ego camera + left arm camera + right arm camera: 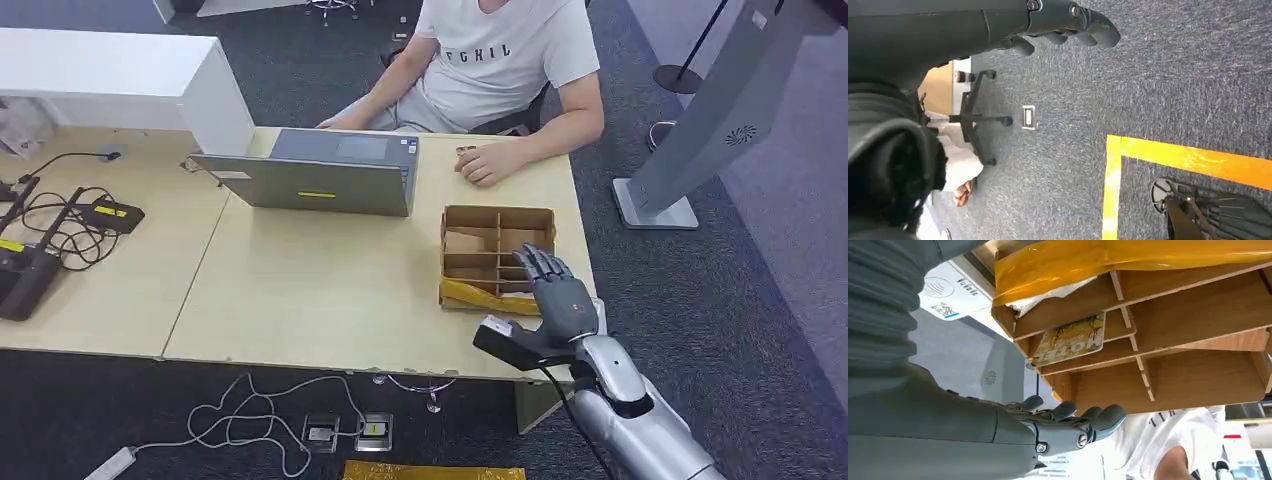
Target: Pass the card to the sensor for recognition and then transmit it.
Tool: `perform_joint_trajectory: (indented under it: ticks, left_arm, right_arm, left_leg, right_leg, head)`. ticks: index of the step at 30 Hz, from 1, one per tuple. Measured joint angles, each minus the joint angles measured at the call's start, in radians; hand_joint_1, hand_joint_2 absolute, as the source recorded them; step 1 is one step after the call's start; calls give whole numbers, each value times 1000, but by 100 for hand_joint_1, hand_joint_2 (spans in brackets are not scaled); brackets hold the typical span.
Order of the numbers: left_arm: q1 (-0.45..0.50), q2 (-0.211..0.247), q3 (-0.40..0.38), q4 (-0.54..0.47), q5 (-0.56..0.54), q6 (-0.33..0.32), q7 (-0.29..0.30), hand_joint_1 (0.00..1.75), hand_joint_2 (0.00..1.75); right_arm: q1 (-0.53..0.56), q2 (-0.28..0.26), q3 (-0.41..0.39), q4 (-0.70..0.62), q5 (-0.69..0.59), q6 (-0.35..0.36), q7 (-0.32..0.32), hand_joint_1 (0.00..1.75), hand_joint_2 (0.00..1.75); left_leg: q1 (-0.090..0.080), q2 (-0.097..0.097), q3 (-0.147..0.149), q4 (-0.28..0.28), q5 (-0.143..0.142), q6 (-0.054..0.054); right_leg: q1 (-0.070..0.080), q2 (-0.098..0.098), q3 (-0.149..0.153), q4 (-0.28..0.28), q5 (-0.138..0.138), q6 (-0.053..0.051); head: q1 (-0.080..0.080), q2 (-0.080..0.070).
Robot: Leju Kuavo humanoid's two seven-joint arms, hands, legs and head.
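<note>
A brown cardboard divider box (497,215) stands at the table's right end, with yellow tape (478,296) across its near side. In the right wrist view a yellow patterned card (1070,340) lies in one compartment of the box (1198,375). My right hand (553,290) hovers over the box's near right corner, fingers stretched and apart, holding nothing; the wrist view puts the hand (1058,425) a short way from the card without touching it. A white labelled pad (953,295), probably the sensor, lies beside the box by the table edge. My left hand (1068,25) hangs over the floor, holding nothing.
A person in a white shirt sits across the table, one hand (490,162) resting just beyond the box. An open grey laptop (320,175) stands mid-table. Black devices and cables (60,230) lie at the left. A grey kiosk stand (700,130) rises off the table's right.
</note>
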Motion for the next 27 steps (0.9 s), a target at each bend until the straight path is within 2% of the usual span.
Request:
perform_joint_trajectory:
  ticks: [21, 27]
  left_arm:
    - [0, 0, -1, 0, -14, -13, -5, 0, 0]
    - [-1, 0, -2, 0, -17, -13, -9, 0, 0]
  right_arm:
    - [-65, 14, -4, 25, 27, 18, -38, 0, 175]
    - [-107, 33, -3, 83, 6, -3, -71, 0, 175]
  left_leg:
    - [0, 0, 0, 0, 0, 0]
    - [0, 0, 0, 0, 0, 0]
  right_leg:
    - [0, 0, 0, 0, 0, 0]
    - [0, 0, 0, 0, 0, 0]
  head:
    - [0, 0]
    - [0, 0]
